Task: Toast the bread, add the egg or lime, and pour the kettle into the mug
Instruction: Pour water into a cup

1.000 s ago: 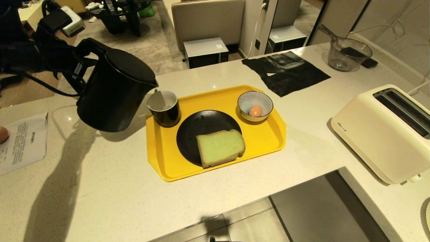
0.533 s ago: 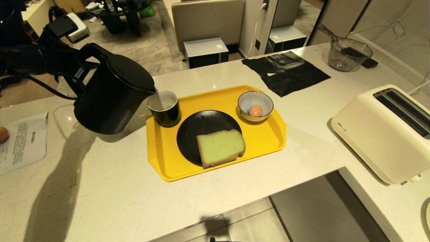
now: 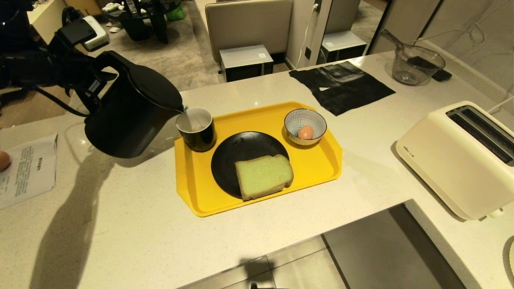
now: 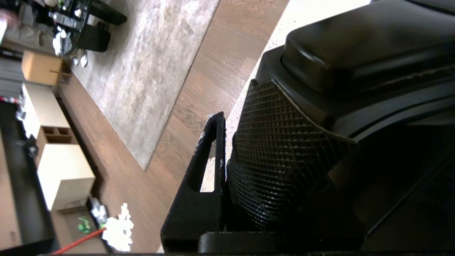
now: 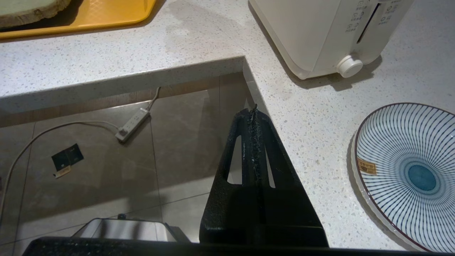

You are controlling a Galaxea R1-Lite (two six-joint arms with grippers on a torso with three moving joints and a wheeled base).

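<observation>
While a second egg [image 3: 3, 160] sits at the far left edge of the head view, touching a printed sheet of paper [image 3: 28, 170] on the pale speckled counter [image 3: 132, 237], the left gripper [image 3: 90, 80] in the upper left is clamped narrowly on the loop handle of the matte-black kettle [image 3: 128, 114], and the left wrist view shows one finger [image 4: 204, 170] pressed against the handle's textured grip. The kettle is held off the counter and tilted, its spout just above the rim of the mug [image 3: 196, 129], with a thin stream running into the mug's white inside. The mug stands on the upper left corner of the yellow tray [image 3: 321, 164] in the centre of the frame. Just right of it on the tray lies a black plate [image 3: 237, 154] carrying the bread [image 3: 263, 176], green face up, on its lower right part. In the tray's upper right corner a blue-and-white striped bowl [image 3: 305, 126] holds the egg [image 3: 305, 132]. Beyond the tray, in the upper middle, a black cloth [image 3: 341, 86] lies flat, and a clear glass measuring jug [image 3: 415, 64] stands in the upper right. A cream toaster [image 3: 457, 160] fills the right edge. The right gripper [image 5: 254, 117] hangs over the counter's inner corner with its fingers pressed together on nothing, near a striped plate [image 5: 405, 170].
</observation>
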